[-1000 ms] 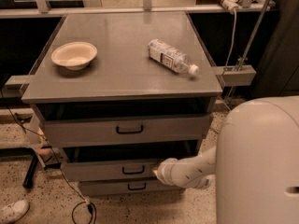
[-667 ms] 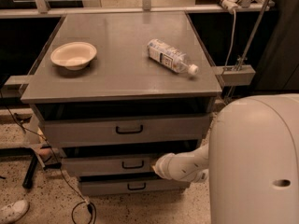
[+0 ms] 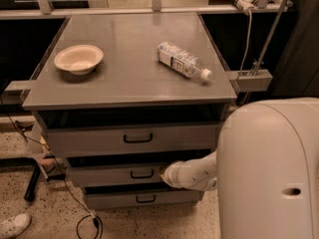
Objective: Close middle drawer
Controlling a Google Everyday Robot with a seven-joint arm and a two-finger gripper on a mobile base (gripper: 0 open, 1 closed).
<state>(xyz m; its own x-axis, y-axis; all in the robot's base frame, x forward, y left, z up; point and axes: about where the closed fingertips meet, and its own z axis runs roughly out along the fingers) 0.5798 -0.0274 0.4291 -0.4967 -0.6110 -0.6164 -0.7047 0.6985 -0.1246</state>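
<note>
The middle drawer is a grey metal drawer with a low front panel and a small black loop handle. It sits under the taller top drawer and sticks out slightly past it. My gripper is at the end of the white arm, right against the right part of the middle drawer's front, just right of the handle. The arm's wrist hides the fingers.
On the cabinet top lie a cream bowl at the left and a plastic water bottle on its side at the right. A bottom drawer sits below. My white body fills the lower right. Cables and a shoe lie on the floor at the left.
My arm has moved left along the middle drawer's front, toward the handle. The drawer front looks pushed in a little.
</note>
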